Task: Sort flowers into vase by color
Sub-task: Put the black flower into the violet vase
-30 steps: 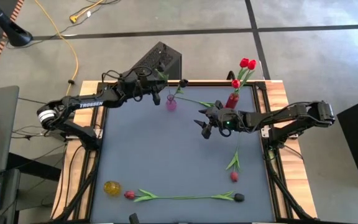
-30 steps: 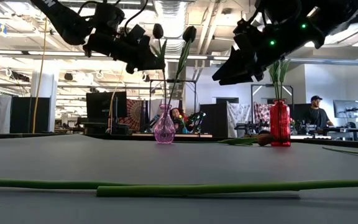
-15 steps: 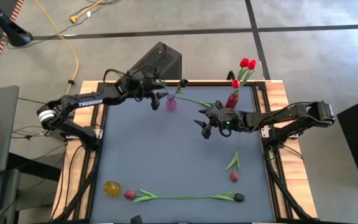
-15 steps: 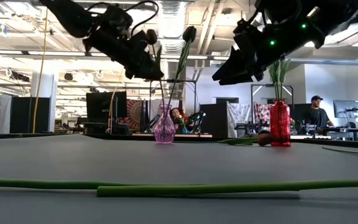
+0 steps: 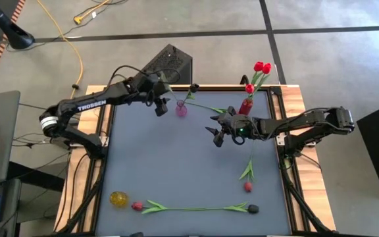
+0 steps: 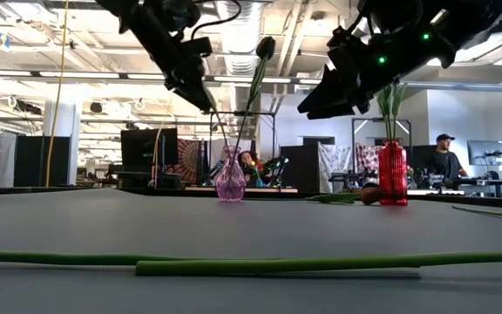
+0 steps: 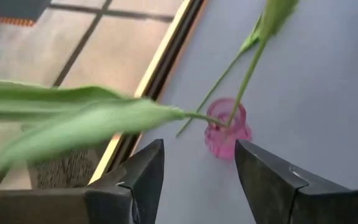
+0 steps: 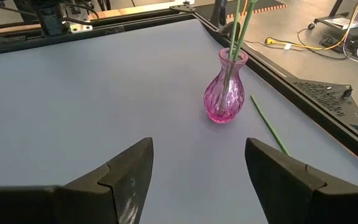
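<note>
The left tool [image 5: 160, 105] hung in the upper left of the high view, just left of the pink vase [image 5: 181, 109], fingers apart and empty. The right tool [image 5: 217, 133] waited right of centre, also spread with nothing in it. A red vase [image 5: 245, 105] with red tulips [image 5: 262, 67] stood at the upper right; loose tulips [image 5: 196, 209] lay along the bottom of the desk [image 5: 176, 158].

In the low view the left tool [image 6: 200, 94] sat high, beside a dark tulip [image 6: 265, 47] leaning out of the pink vase [image 6: 230, 181].

The left wrist view showed open fingers [image 7: 143, 171] over the pink vase [image 7: 226, 130], with long leaves [image 7: 73, 115] close by.

The right wrist view showed the pink vase [image 8: 225, 93] beyond that tool's spread fingers [image 8: 126, 171].

Pulling away carelessly might snag those leaves and tip the vase.
</note>
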`<state>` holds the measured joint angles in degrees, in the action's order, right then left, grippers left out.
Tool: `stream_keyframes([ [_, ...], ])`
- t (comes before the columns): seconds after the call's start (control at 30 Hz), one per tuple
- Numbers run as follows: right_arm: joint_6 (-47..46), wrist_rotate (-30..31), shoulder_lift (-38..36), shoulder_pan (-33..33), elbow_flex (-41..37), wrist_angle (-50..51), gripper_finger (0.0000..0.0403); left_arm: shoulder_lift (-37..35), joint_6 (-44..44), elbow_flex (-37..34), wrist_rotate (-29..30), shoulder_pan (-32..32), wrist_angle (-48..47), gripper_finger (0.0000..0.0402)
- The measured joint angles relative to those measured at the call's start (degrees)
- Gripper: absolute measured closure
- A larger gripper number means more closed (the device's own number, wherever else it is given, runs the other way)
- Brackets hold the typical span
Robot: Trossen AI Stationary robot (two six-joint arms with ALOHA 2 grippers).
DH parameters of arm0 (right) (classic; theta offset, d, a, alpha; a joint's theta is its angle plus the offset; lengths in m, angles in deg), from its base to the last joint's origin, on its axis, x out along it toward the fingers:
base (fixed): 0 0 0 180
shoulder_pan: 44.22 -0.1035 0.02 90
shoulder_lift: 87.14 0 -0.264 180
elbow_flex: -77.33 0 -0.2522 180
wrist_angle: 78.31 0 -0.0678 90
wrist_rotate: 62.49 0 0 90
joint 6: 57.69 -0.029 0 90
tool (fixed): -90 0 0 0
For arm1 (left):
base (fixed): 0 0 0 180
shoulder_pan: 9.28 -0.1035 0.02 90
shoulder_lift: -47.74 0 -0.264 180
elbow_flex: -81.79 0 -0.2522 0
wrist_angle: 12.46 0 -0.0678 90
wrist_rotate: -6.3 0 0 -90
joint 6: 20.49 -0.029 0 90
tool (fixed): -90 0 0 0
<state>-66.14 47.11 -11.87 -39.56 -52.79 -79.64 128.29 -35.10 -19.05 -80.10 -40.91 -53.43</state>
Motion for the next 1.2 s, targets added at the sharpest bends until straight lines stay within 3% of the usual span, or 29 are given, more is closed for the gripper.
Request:
stream_keyframes([
  [0.43,-0.17,-0.02,0.0,-0.42,0.0,-0.86,0.0121,-0.02,2.28,9.17,1.76,3.94,-24.18,0.0216],
  [0.67,-0.23,-0.09,0.0,-3.67,0.02,-2.71,0.0121,-0.02,8.52,12.82,1.79,8.52,-33.78,0.0216],
  [0.97,-3.58,-0.07,0.0,-9.93,0.02,-3.44,0.0121,-0.73,15.1,13.14,1.77,19.08,-36.14,0.0216],
  [1.2,-7.13,-0.08,0.0,-16.04,0.02,-3.35,0.0121,-0.94,16.14,13.14,1.66,29.44,-31.18,0.0216],
])
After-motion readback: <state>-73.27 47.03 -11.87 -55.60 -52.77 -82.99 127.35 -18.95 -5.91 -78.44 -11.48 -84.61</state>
